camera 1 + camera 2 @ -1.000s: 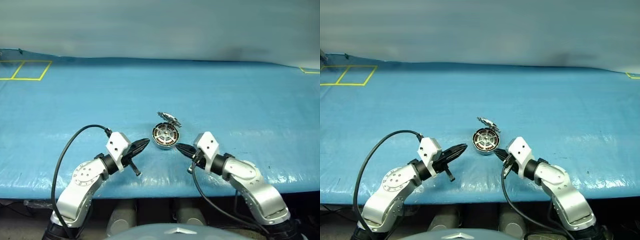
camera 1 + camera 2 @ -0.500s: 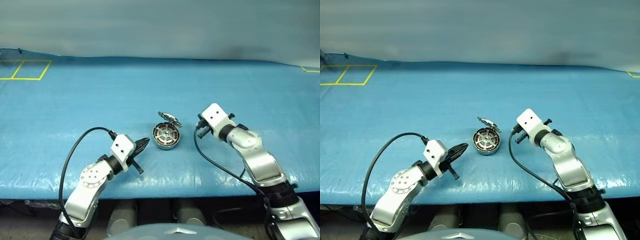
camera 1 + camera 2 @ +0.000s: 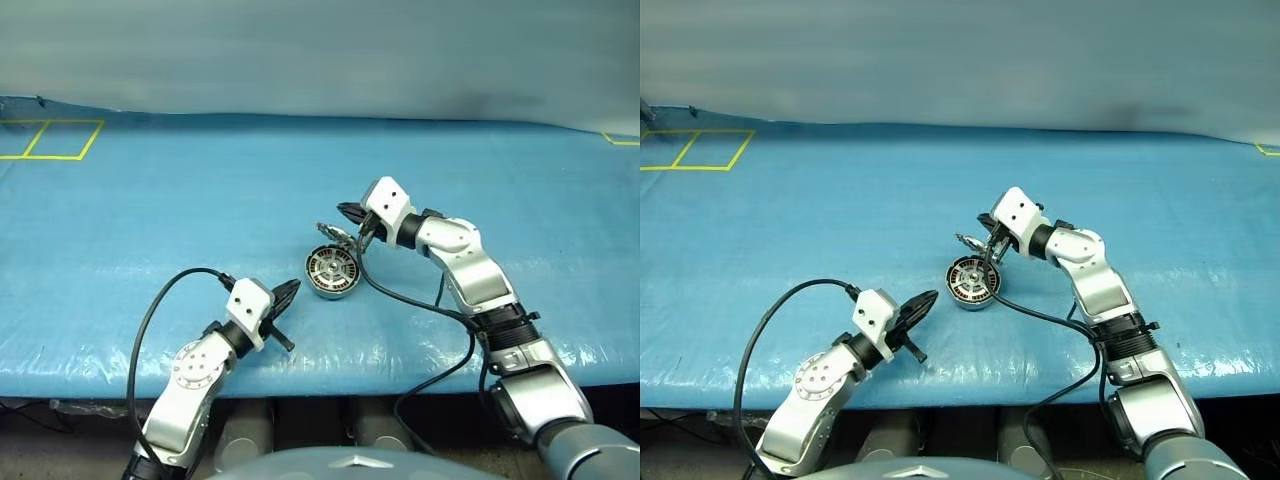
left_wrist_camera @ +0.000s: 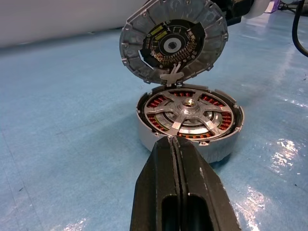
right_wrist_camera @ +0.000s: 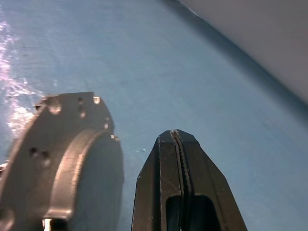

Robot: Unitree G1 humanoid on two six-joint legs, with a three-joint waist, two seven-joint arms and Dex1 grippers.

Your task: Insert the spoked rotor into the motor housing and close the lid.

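Inside motor housing (image 4: 190, 126), spoked rotor (image 4: 188, 109)

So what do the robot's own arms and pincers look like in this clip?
Both arms are built of rounded silver-grey metal segments with black joint rings. Each wrist carries a white boxy block, ahead of which sits the left pincer or the right pincer, each made of two tapered black fingers. A loose black cable loops from each wrist block back along the arm.

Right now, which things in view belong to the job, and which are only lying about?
Belong to the job:
- spoked rotor, already seated in the motor housing
- lid, standing open
- right pincer, shut, behind the lid
- left pincer, shut

Lying about:
- blue table cover
- yellow tape lines
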